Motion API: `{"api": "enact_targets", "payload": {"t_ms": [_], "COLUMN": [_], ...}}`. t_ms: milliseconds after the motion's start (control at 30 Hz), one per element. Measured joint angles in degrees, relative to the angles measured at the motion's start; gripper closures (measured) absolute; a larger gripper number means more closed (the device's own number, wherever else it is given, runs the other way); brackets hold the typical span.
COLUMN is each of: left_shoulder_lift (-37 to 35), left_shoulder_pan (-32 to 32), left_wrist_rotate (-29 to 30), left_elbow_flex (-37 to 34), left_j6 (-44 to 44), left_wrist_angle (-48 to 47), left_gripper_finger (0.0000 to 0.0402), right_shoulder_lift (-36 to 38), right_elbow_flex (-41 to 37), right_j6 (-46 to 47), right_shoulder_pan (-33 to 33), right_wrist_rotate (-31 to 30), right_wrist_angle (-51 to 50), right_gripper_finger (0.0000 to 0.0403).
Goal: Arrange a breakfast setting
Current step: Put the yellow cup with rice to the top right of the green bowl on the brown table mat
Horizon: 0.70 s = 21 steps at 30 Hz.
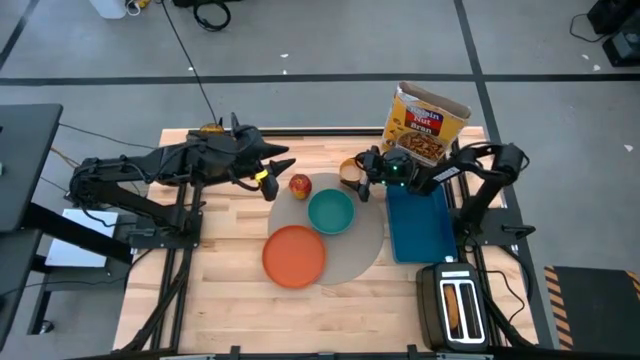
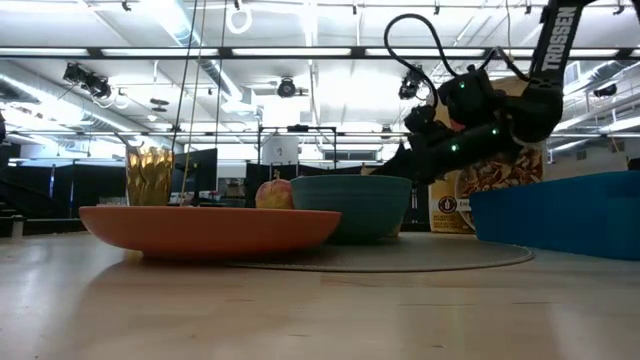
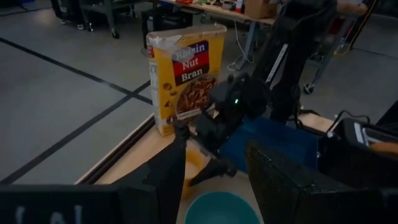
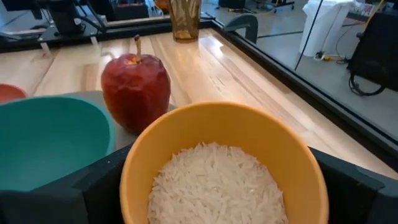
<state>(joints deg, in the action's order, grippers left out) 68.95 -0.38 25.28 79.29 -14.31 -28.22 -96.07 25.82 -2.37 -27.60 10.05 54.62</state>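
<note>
A round grey placemat [image 1: 360, 245] carries an orange plate [image 1: 294, 256], a teal bowl [image 1: 330, 211] and a red apple [image 1: 299, 184], which stands at its far edge. My right gripper [image 1: 360, 181] is open around a small yellow-orange cup [image 4: 217, 162] filled with white rice, at the mat's far right edge, beside the apple [image 4: 135, 90]. My left gripper [image 1: 271, 183] is open and empty just left of the apple. It faces the bowl [image 3: 221, 210] and the right gripper [image 3: 214, 155]. The spoon is out of view. My right gripper has the cup between its two spread fingers [image 4: 351, 180], one on each side of the cup's wall [image 4: 311, 180] below the rim. The fingers come from the table's right side, roughly level. The cup stands upright with its mouth up. I cannot tell whether its base touches the mat.
A blue tray [image 1: 420, 225] lies right of the mat, with a black toaster [image 1: 455, 305] nearer the front edge. A cereal box [image 1: 425, 122] stands at the far right. An amber glass [image 4: 185, 18] stands at the far edge, to the left.
</note>
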Motion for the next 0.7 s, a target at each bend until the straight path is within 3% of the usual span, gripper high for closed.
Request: {"api": "enact_targets", "payload": {"t_ms": [333,700], "left_shoulder_lift": [0.0,0.0], "left_shoulder_pan": [0.0,0.0], "left_wrist_rotate": [0.0,-1.55], "left_elbow_flex": [0.0,0.0], "left_j6": [-0.86,-2.3], "left_wrist_angle": [-5.59,-7.08], "left_gripper_finger": [0.0185,0.0182], "right_shoulder_lift": [6.27,2.27], "right_elbow_flex": [0.04,0.13], "right_j6": [1.77,0.81], "right_shoulder_pan": [0.09,2.12], "right_wrist_rotate": [0.42,-1.01], "right_wrist_angle": [-3.94,-5.4], "right_gripper_finger": [0.0013,0.001]}}
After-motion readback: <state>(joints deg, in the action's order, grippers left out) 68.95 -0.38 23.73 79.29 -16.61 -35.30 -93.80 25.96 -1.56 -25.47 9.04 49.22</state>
